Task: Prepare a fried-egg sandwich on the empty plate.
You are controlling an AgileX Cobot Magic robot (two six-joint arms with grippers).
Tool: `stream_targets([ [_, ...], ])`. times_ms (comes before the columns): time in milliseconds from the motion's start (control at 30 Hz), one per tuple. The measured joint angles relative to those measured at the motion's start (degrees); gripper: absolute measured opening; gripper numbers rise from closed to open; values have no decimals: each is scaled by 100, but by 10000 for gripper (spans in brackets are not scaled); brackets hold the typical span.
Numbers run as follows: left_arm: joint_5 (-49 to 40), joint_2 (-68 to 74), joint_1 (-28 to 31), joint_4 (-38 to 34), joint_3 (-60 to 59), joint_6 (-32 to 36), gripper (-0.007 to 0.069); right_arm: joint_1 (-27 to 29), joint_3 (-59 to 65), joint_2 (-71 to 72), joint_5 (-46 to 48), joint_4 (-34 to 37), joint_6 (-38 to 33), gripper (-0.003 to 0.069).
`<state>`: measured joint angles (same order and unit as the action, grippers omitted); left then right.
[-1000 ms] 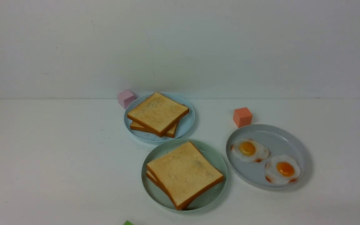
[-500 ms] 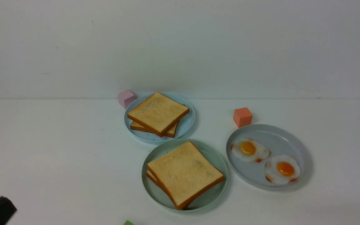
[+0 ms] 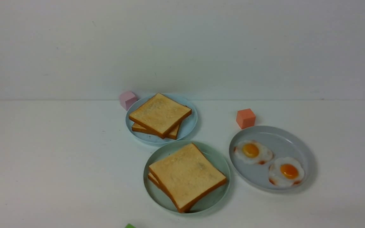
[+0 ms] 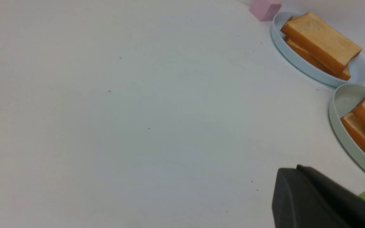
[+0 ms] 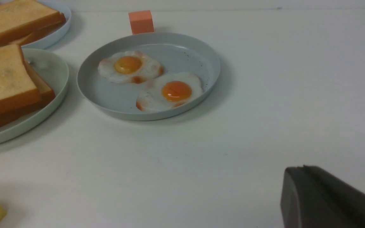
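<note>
Sandwich, toast, square: on the mint-green plate, upper slice skewed over the lower, yet broadly borne by it, presumably set down to close the stack. Filling: egg between slices cannot be made out; the egg layer is inferred only.

Spare toast slices, stacked crosswise on the light-blue plate, likely so kept as bread supply.

Fried eggs, two, side by side on the grey plate, probably surplus filling, yolks upward.

Left tool and right tool: both narrow, tips together, nothing held; carried apart from the food, arguably because assembly is finished and closed tips disturb least.

Condition: task apparently complete; any further nudge risks sliding the upper slice.
</note>
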<state>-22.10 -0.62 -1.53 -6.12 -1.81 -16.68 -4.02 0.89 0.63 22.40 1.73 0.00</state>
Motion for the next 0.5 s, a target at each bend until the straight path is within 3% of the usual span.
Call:
stream_targets([
  [500, 0, 0, 0, 0, 0, -27, -13, 0, 0, 0, 0, 0, 0, 34],
])
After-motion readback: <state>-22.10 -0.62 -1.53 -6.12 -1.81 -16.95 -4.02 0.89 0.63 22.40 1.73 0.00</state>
